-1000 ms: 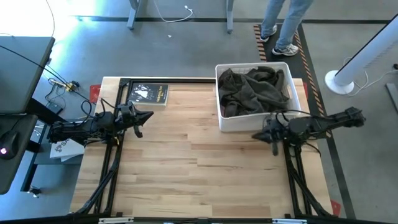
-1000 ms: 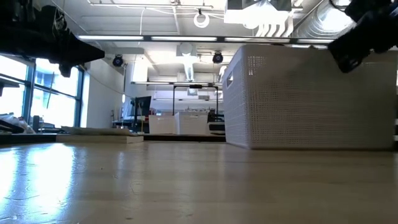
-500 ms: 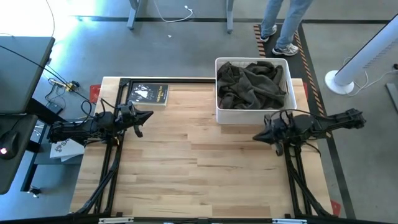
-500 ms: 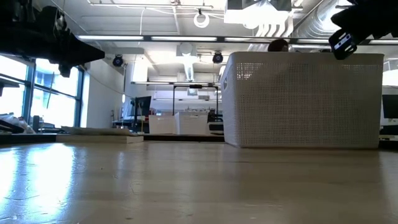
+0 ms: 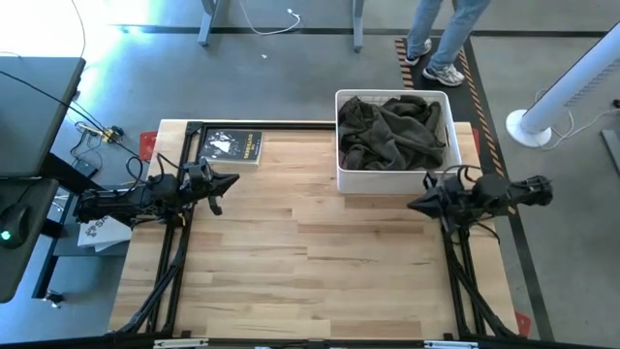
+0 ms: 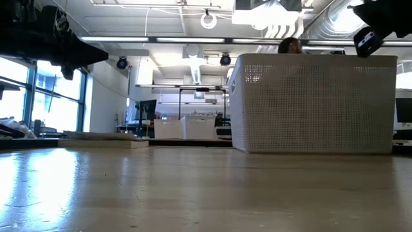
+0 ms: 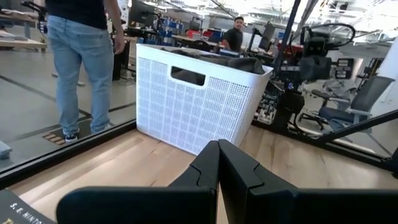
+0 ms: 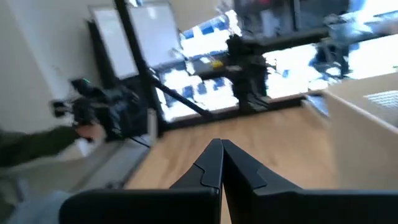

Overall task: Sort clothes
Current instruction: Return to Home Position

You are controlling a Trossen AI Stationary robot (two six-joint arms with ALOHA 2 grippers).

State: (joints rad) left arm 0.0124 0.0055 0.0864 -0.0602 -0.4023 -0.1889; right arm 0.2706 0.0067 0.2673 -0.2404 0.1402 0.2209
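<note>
The workspace is an open hall with a grey floor (image 5: 291,78). A person in blue jeans (image 5: 444,34) stands beyond the far edge of the table, and a white round-based stand (image 5: 531,126) stands on the floor to the right.

The light wooden table (image 5: 310,262) carries a white plastic lattice basket (image 5: 387,182) at its far right corner. The clothes (image 5: 397,131), a heap of dark grey-olive soft fabric, lie inside this basket and fill it to the rim. Separate garments cannot be told apart in the heap.

The left gripper (image 5: 234,179) hangs over the left side of the table, its fingers pressed together tip to tip. The right gripper (image 5: 412,205) hangs just in front of the basket's near wall, raised above the table. Its fingers are also pressed together.

A small dark rectangular booklet (image 5: 231,146) lies flat at the far left corner, beyond the left gripper. Its pale cover lettering includes the name S. E. Hinton.
</note>
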